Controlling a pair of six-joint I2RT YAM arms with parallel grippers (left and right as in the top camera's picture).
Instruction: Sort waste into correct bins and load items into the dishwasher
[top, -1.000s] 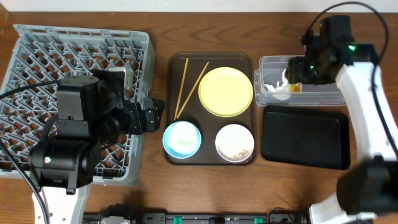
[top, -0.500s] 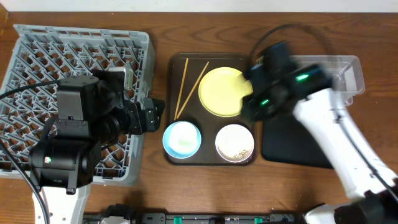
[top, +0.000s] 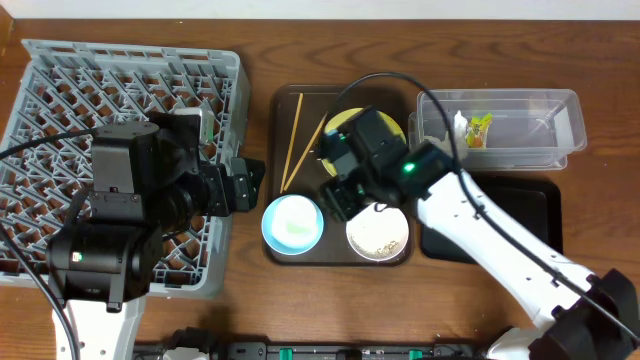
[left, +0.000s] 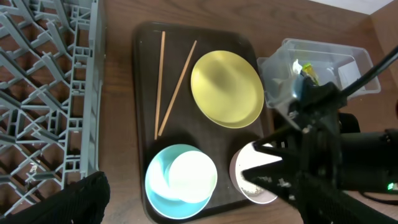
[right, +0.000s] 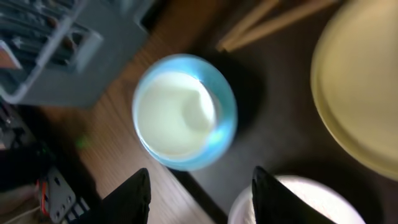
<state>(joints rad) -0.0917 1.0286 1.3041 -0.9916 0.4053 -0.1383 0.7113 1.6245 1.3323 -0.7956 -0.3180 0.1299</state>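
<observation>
Starting at the left, the big grey dish rack (top: 60, 100) sits on the brown wooden table (top: 600, 60). The left arm hangs over the rack's right side. Its left claw (top: 245, 185) pokes out past the rack's edge, near the dark brown tray (top: 275, 150). I cannot tell if this claw is open or closed, and it is not touching any dish.

Next comes the dark brown tray. Two thin chopsticks (top: 295, 140) lie on its left part, close together at the bottom and spread apart at the top. Below them is the light-blue bowl (top: 292, 224), with something pale inside it.

The right claw (right: 205, 199) hangs just above and to the right of the blue bowl. Its two fingers (right: 137, 193) are spread wide apart and hold nothing. In the right wrist view, the blue bowl sits just ahead of the gap between the fingers, and they do not touch it.

The yellow plate (top: 395, 128) lies at the top of the tray, and the right arm hides most of it. The white bowl (top: 378, 232) sits below the plate, beside the blue bowl, with pale crumbs (top: 378, 238) in it.

Further right is the clear tub (top: 520, 130). A green-and-orange wrapper (top: 480, 128) and white paper (top: 460, 125) lie in its left end. Below the tub is the black tray (top: 535, 200), and the right arm crosses over it.
</observation>
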